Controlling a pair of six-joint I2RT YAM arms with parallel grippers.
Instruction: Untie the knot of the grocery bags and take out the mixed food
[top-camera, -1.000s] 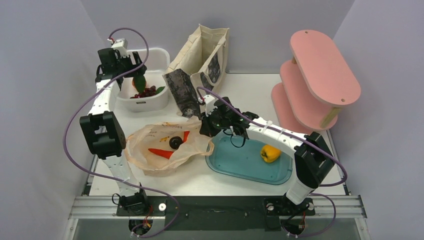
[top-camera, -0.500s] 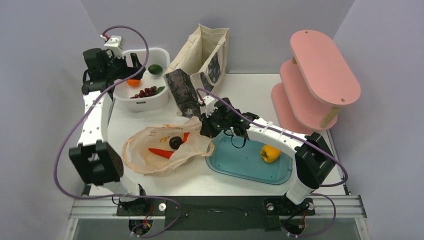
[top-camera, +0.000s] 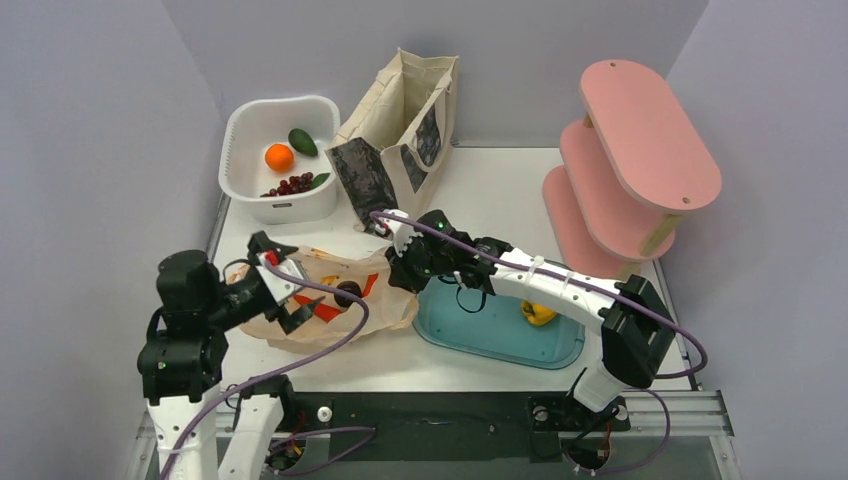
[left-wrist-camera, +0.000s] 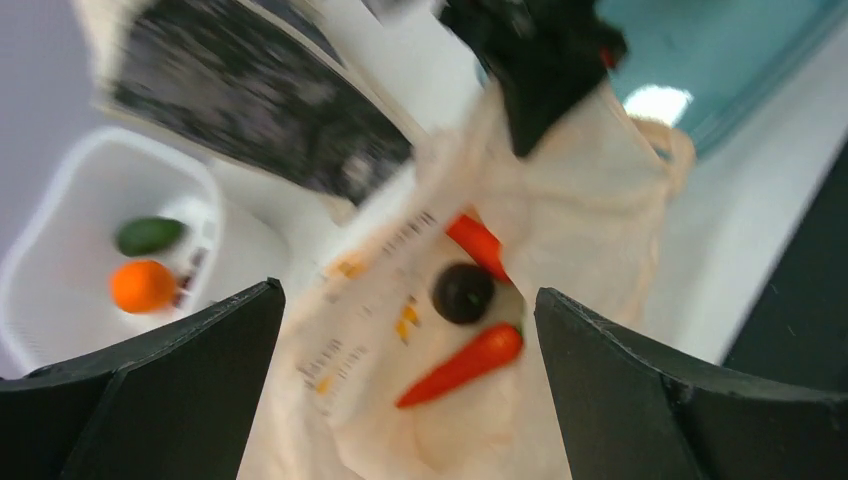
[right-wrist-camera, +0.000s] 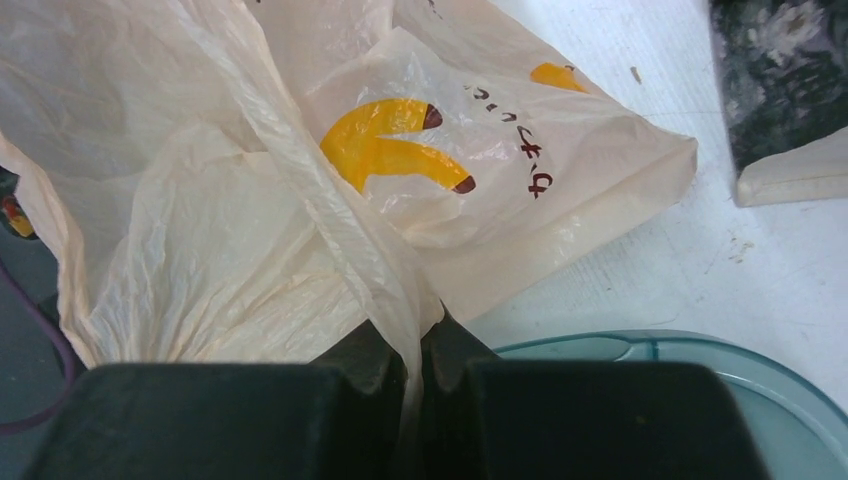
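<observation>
While the right gripper (right-wrist-camera: 412, 345) is pinching the thin orange plastic bag (right-wrist-camera: 230, 250) with jaws pressed together, the left gripper (top-camera: 292, 288) is hanging beside it with jaws spread wide. The bag is lying on the surface (top-camera: 480, 190), and two carrots (left-wrist-camera: 462, 364) and a dark round thing (left-wrist-camera: 463, 292) are lying inside it.

Showing yellow banana prints and maroon lettering on the crinkly translucent peach-orange plastic bag (right-wrist-camera: 250, 200); showing red-orange on two slim carrots (left-wrist-camera: 460, 365); displaying dark floral panels on the cream canvas tote (top-camera: 395, 110); shining teal across the shallow plastic tray (top-camera: 480, 335).
</observation>
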